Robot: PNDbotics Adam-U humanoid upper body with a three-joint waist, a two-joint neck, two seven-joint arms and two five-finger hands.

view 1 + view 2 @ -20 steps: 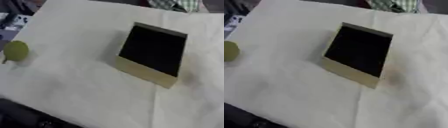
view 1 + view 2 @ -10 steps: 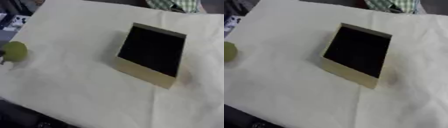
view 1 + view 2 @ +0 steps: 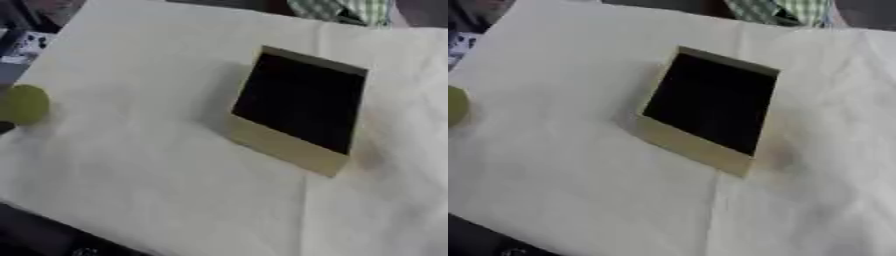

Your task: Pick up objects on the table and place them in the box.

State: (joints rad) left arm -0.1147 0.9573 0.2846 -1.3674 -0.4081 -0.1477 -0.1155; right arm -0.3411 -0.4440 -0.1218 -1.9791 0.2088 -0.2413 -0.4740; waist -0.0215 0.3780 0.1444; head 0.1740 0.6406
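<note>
Legible text, labels, brands, numbers, signs: none. The box, upper centre of frame, bears no readable marking.

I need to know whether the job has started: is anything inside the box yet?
The box shows only a dark interior with no object discernible in it; its depths are too dark to be sure. The green round object sits on the white cloth, outside.

only the tip of the left hand visible, at the left edge, no right hand in view

A pale cloth, seemingly creased, covers the table.
</note>
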